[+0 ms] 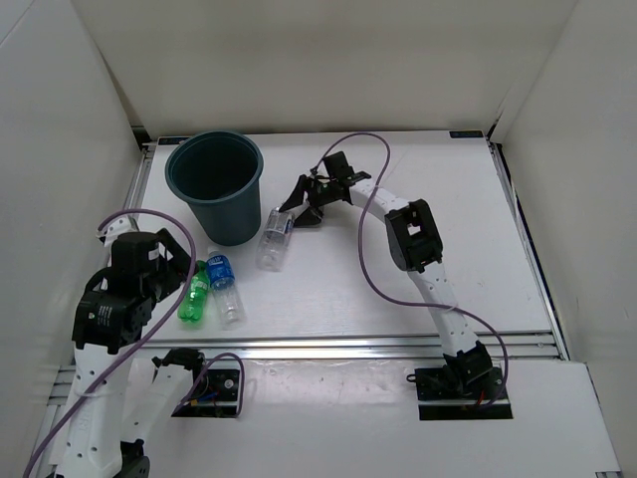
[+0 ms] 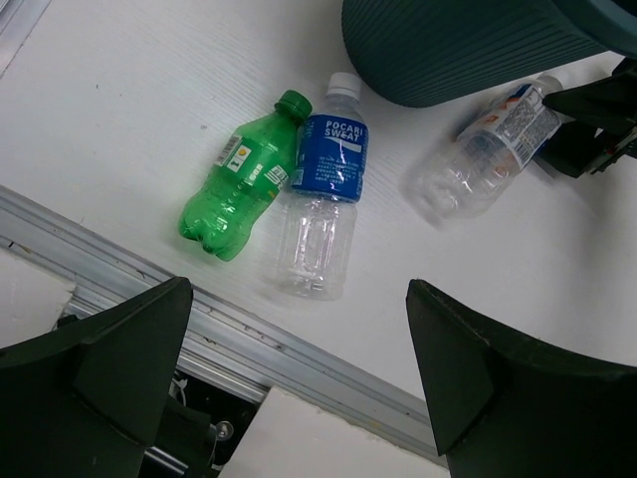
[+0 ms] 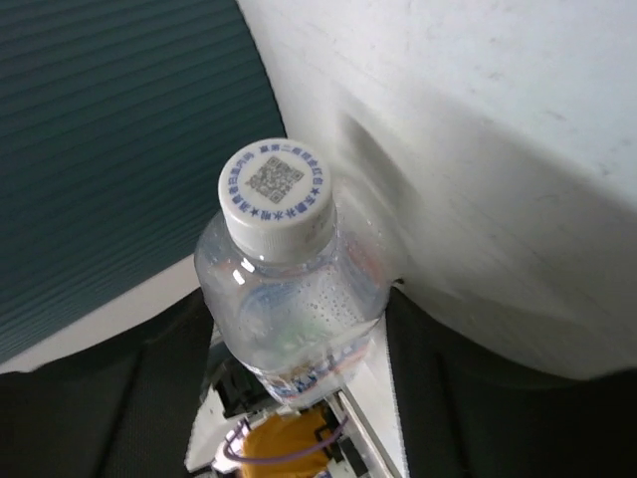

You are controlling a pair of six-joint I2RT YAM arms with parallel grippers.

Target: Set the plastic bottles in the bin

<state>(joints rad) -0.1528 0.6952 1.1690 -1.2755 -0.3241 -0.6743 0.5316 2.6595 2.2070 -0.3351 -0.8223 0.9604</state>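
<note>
1. Two dark fingers (image 2: pixel 109 368) of the left gripper (image 2: pixel 297 299) stand spread wide apart with nothing between them. It hangs above the near-left edge of the table (image 1: pixel 318 299), over the aluminium rail (image 2: pixel 199 319) that runs along that edge.
2. Just past the rail, near the near-left corner, a green soda bottle (image 2: pixel 239 184) lies on its side. Its green cap points toward the far edge.
3. A Pocari Sweat bottle (image 2: pixel 323 199) lies against the right side of the green one, touching it. It is clear, with a blue label and a white cap, and it points the same way. Its cap comes close to the foot of the bin (image 1: pixel 227 214).
4. Farther in, a clear water bottle (image 1: pixel 271 247) lies on the table to the right of the bin's base. It sits well apart from the other two, with its neck toward the far edge.
5. The right gripper (image 1: pixel 296 212) reaches in from the right and sits at that bottle's cap end. In the right wrist view its jaws press on both sides of the bottle's shoulder. The white cap, printed with a square code, faces that camera.
6. The bin stands upright in the far-left part of the table, mouth open upward. It is dark teal with ribbed walls tapering to the base.
7. Only three bottles are in sight, all lying on the table outside the bin.
</note>
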